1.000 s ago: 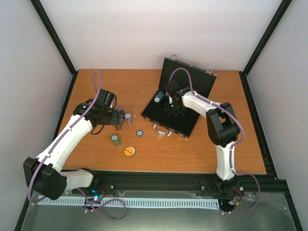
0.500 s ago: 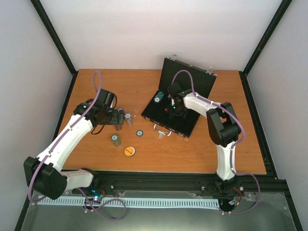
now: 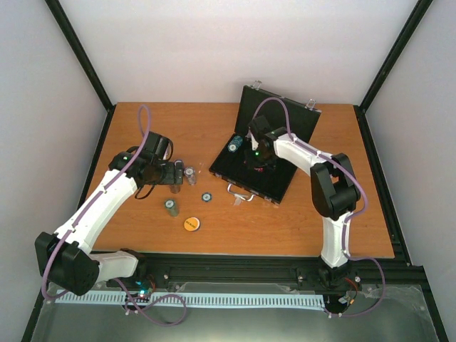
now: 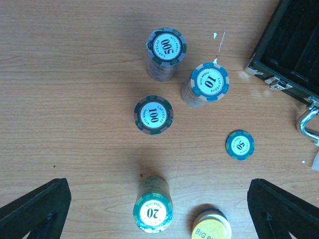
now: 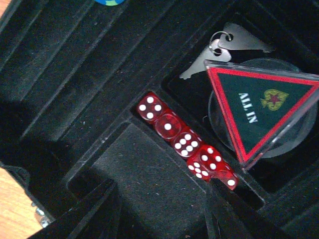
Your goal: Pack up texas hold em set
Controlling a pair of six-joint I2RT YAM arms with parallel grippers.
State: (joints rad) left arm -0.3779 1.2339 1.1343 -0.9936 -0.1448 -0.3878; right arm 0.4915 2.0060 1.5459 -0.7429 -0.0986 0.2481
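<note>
The black case (image 3: 285, 125) lies open at the back right, handle toward me. My right gripper (image 3: 255, 158) hangs open and empty inside it; in the right wrist view it (image 5: 164, 219) is just over a felt block beside a row of red dice (image 5: 187, 142), the red-black "ALL IN" triangle (image 5: 259, 99) and keys (image 5: 219, 50). My left gripper (image 4: 159, 214) is open above the table, over the "20" chip stack (image 4: 152, 211). Beyond stand the "100" (image 4: 153, 114), "500" (image 4: 166, 47) and "10" (image 4: 209, 82) stacks and a lone "50" chip (image 4: 239, 144); the orange disc (image 4: 212, 230) is nearer me.
A chip stack (image 3: 234, 144) sits at the case's left edge. The case's silver handle (image 3: 240, 192) sticks out toward the loose chips. The orange disc (image 3: 191, 224) lies nearest the table's front edge. Black frame posts border the table.
My right gripper has shifted slightly toward the back inside the case. The left arm and the chips have not moved.
</note>
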